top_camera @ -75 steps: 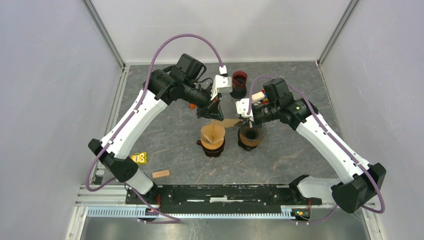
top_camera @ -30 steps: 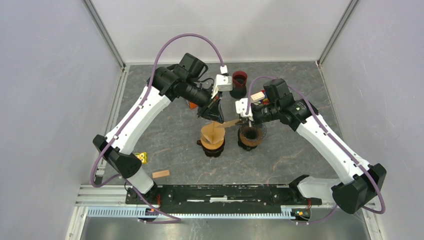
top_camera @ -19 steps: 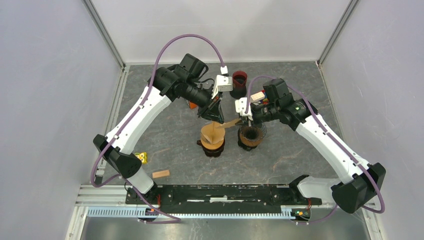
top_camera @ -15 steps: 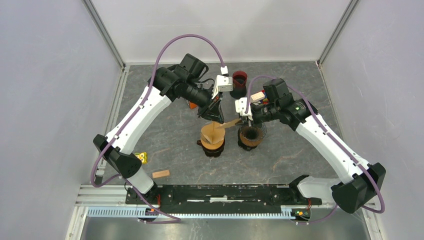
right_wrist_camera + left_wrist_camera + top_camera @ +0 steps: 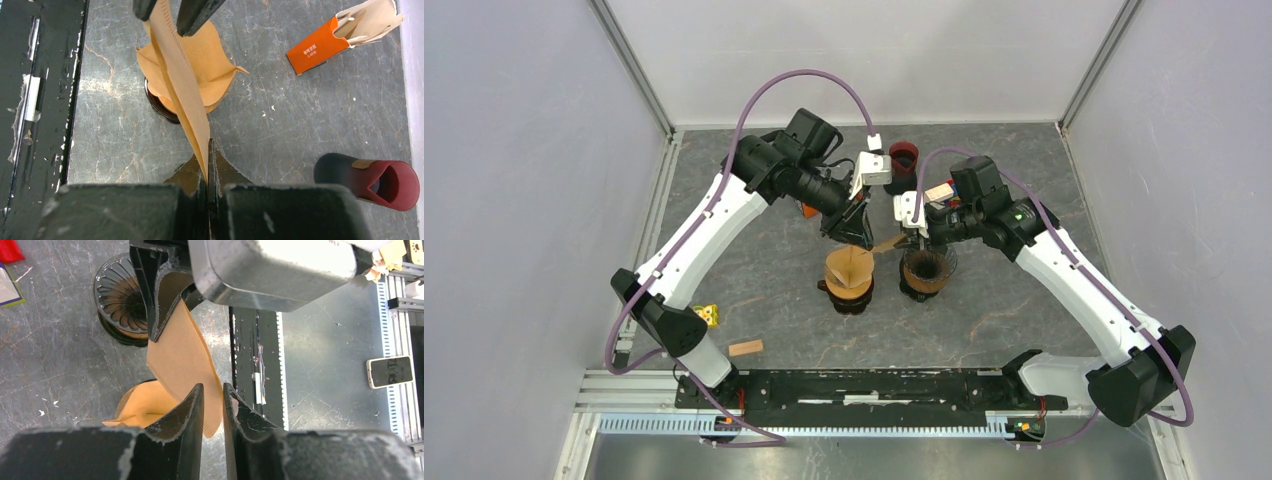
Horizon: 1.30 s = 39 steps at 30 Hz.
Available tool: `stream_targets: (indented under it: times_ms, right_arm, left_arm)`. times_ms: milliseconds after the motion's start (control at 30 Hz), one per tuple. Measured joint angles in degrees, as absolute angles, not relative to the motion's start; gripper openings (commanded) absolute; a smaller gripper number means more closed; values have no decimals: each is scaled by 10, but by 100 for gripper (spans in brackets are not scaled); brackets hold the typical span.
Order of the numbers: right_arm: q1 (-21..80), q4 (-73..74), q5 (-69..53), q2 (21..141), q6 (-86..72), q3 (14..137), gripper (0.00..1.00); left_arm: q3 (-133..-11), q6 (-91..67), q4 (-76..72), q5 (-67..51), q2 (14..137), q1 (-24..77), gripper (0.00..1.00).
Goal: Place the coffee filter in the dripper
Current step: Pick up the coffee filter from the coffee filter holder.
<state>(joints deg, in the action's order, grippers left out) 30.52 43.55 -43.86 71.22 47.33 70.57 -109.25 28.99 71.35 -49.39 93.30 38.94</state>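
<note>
Handover looks like the step in hand: the right claw (image 5: pixel 207 150) is clenched on one corner of the coffee filter (image 5: pixel 177 75), which hangs in the air between the stack of filters (image 5: pixel 849 270) and the empty dripper (image 5: pixel 927 272) — not yet inside. The left claw (image 5: pixel 212 390) straddles the paper's far edge with a slack gap, released. To do it well, draw the left claw straight back without snagging — then carry the filter over the dripper, point down, and seat it against the ribs.
</note>
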Motion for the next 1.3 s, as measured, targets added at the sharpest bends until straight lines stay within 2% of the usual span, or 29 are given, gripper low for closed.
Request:
stream_targets:
  times_ms: [367,700,1300]
  right_arm:
    - [305,420,-423,714,452,706,0]
    - [305,415,-410,713,474,685,0]
    - [305,417,-407,712,494,676,0]
  left_arm:
    - [-1074,290,699,-494,933,396,35]
    - [-1079,289,697,-478,933,392,46]
    - [-1057,260,642,-469,929,343,48]
